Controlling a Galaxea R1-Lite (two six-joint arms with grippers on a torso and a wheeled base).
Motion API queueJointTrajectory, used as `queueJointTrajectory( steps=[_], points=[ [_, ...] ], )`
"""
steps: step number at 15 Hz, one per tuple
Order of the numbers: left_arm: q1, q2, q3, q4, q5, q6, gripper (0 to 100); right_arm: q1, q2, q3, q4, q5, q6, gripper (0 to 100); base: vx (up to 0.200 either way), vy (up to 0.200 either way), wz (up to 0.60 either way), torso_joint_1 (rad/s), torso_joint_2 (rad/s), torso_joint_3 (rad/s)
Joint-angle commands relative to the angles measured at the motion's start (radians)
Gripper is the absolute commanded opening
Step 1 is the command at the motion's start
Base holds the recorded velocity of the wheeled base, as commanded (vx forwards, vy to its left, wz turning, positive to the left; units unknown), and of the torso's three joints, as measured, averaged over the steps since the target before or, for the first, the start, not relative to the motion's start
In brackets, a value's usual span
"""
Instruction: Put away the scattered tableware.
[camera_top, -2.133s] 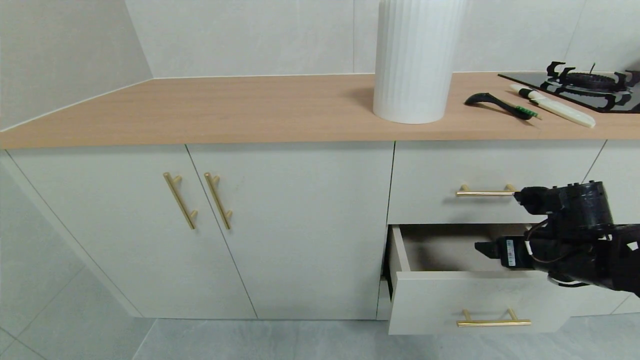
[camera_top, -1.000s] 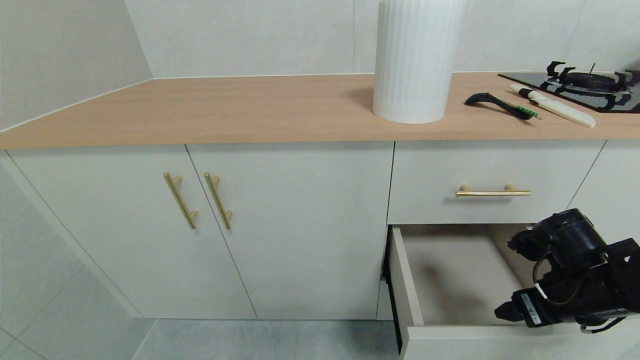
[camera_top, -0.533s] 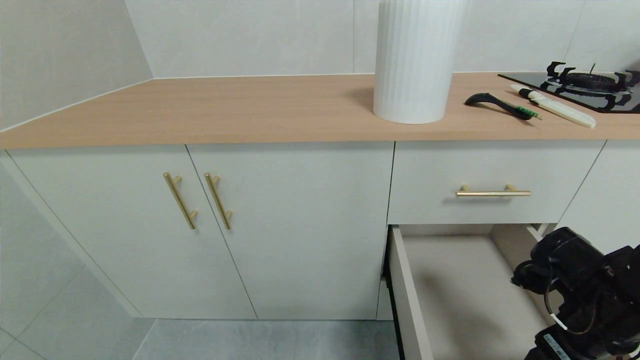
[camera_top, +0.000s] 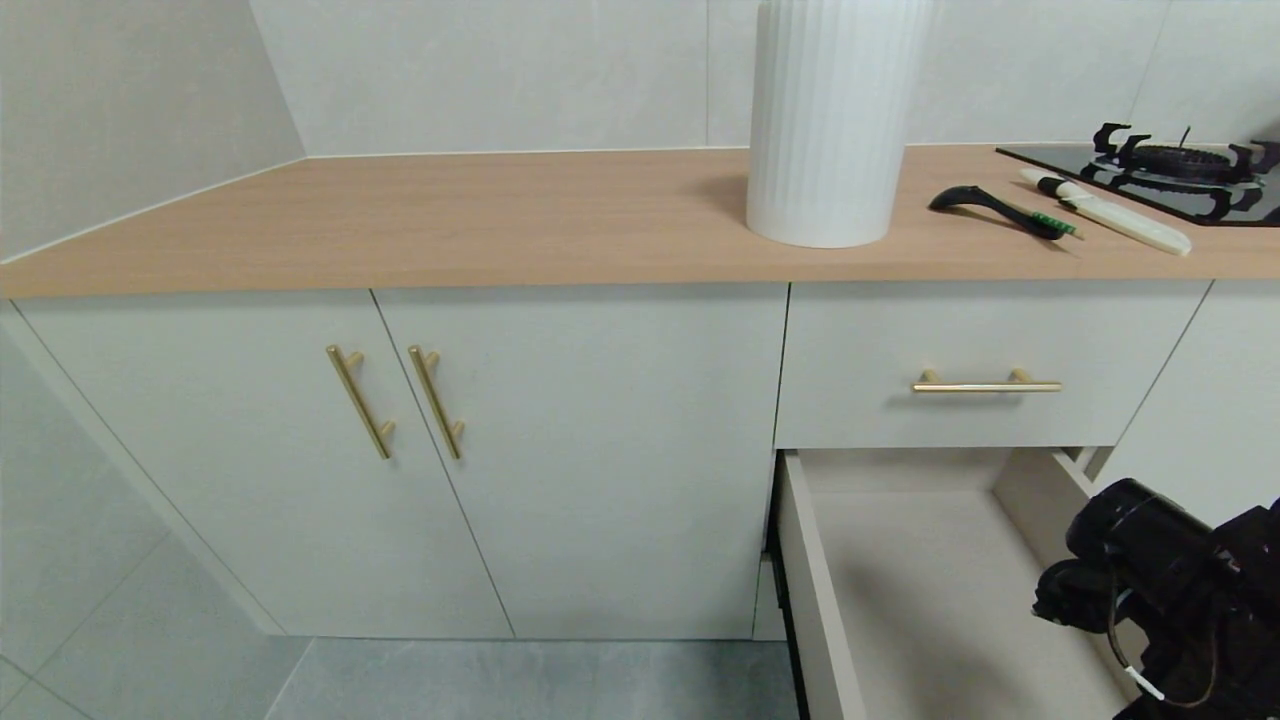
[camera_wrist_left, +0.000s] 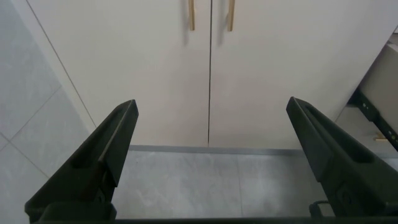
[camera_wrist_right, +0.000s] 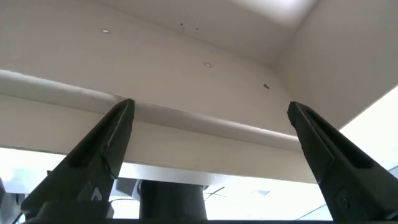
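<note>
- Far left: double cabinet doors, shut, with two gold bar handles side by side. The wooden countertop runs above them.
- My left gripper has its fingers wide apart and holds nothing. It is aimed at the foot of those doors and the grey floor tiles.
- A tall white ribbed canister stands on the countertop, just left of the tableware.
- The black spoon and white-bladed knife lie side by side on the countertop, between the canister and the gas hob.
- Below them the upper drawer is shut and the lower drawer is open.
- Both pieces lie well above my right gripper, with the counter edge and upper drawer front between.
- Right arm is low at the far right, over the open drawer's right side. The right gripper has its fingers spread, nothing between them, facing the drawer's pale panels.
</note>
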Motion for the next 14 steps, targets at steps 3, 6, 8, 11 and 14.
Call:
queueJointTrajectory(
  steps=[3, 6, 8, 11, 14],
  points=[
    [0.000, 0.000, 0.000, 0.000, 0.000, 0.000, 100, 0.002, -0.173, -0.119, -0.019, 0.053, 0.018, 100, 0.000, 0.000, 0.00, 0.000, 0.00, 0.000],
    [0.000, 0.000, 0.000, 0.000, 0.000, 0.000, 100, -0.001, -0.330, -0.135, -0.068, 0.140, 0.079, 100, 0.000, 0.000, 0.00, 0.000, 0.00, 0.000],
    [0.000, 0.000, 0.000, 0.000, 0.000, 0.000, 100, -0.037, -0.339, -0.129, -0.118, 0.140, 0.078, 100, 0.000, 0.000, 0.00, 0.000, 0.00, 0.000],
    [0.000, 0.000, 0.000, 0.000, 0.000, 0.000, 100, -0.058, -0.344, -0.099, -0.249, 0.132, 0.083, 100, 0.000, 0.000, 0.00, 0.000, 0.00, 0.000],
    [0.000, 0.000, 0.000, 0.000, 0.000, 0.000, 100, -0.063, -0.350, -0.065, -0.318, 0.123, 0.078, 100, 0.000, 0.000, 0.00, 0.000, 0.00, 0.000]
  ],
)
